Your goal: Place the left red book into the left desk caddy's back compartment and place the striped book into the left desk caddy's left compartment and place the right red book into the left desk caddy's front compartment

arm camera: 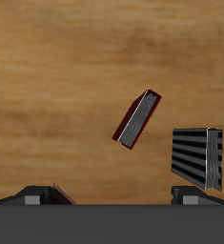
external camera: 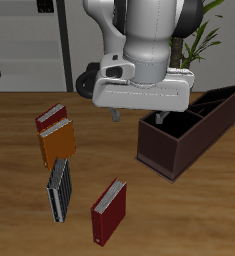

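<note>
So no book is in the caddy (external camera: 179, 145) yet, all four lie on the desk (external camera: 19, 220), and the end effector (external camera: 137, 117) hangs empty and spread above the dark red book (external camera: 108, 211), which it must drop to and pinch; its fingertips are mostly cut off.

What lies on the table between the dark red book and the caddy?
Nothing: in the exterior view only bare wood separates the dark red book from the caddy. The wrist view shows just a corner of the caddy.
</note>
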